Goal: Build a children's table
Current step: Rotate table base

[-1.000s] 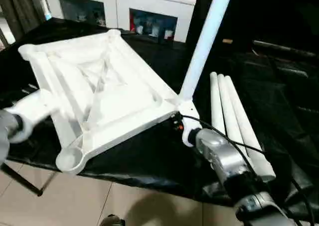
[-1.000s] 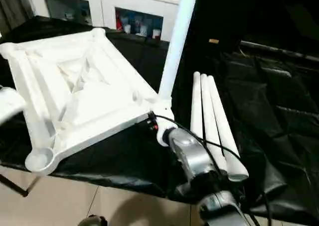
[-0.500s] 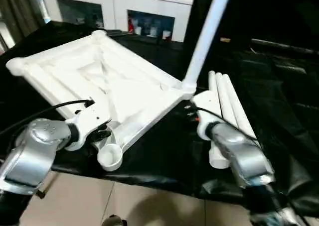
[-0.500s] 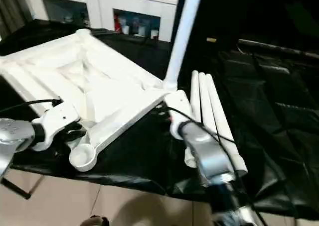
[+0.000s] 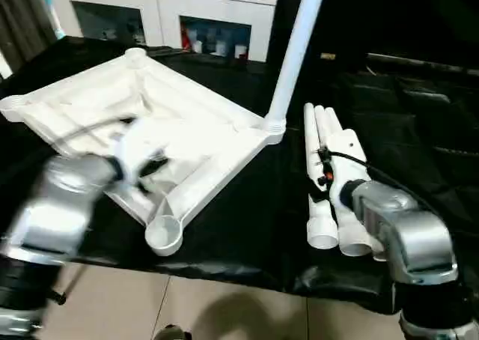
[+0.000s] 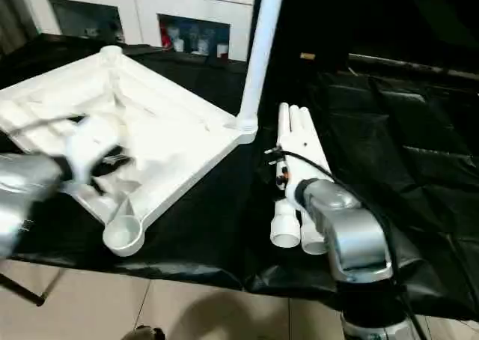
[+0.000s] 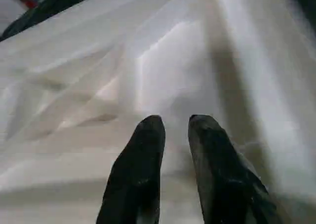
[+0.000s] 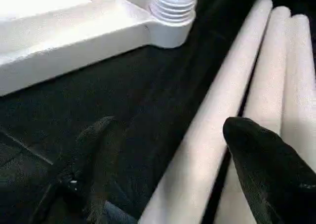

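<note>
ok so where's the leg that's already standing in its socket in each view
Left eye: standing leg rises from the tabletop's right corner, up off the picture.
Right eye: same leg, just right of centre.
Left wrist: not in it.
Right wrist: its ribbed base in the corner socket.
Shared landmark: the three loose legs beside it.

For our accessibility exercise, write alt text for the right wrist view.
The right gripper, fingers wide apart, hovers over three loose white legs lying side by side on the black cloth. Beyond, a corner socket of the white tabletop holds a ribbed leg end.
</note>
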